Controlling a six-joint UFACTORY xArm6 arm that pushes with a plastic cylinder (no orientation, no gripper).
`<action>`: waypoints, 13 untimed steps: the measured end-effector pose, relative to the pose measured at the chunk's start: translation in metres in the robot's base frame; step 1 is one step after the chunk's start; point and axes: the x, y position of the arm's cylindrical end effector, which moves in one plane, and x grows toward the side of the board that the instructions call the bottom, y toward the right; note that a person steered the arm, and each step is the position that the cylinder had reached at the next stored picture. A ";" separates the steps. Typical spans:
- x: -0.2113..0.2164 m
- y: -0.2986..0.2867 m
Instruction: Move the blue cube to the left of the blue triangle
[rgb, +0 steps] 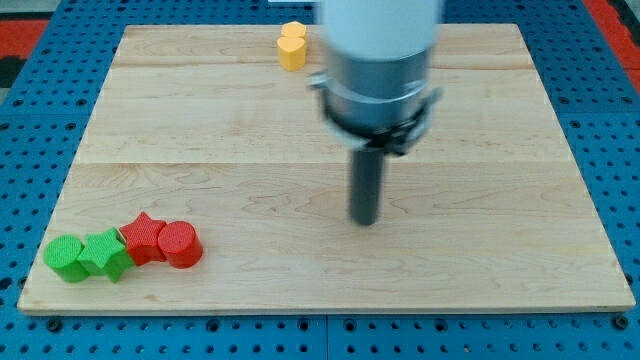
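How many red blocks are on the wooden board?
2. A red star and a red cylinder sit touching near the view's bottom left, beside the green blocks. The arm might hide others.

White cyl housing, grey collar w/ clips, dark rod, my tip (365, 222).

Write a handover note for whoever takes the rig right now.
My tip is moving fast just over bare wooden board near the middle, touching no block.
Neither the blue cube nor the blue triangle shows in this view; the arm may hide them.
Visible: two yellow blocks at the view's top; green cylinder, green star, red star and red cylinder clustered at bottom left.
Done: nothing confirmable. Left: find both blue blocks, then push the cube.
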 end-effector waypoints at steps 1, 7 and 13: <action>-0.053 0.086; -0.227 0.151; -0.220 -0.035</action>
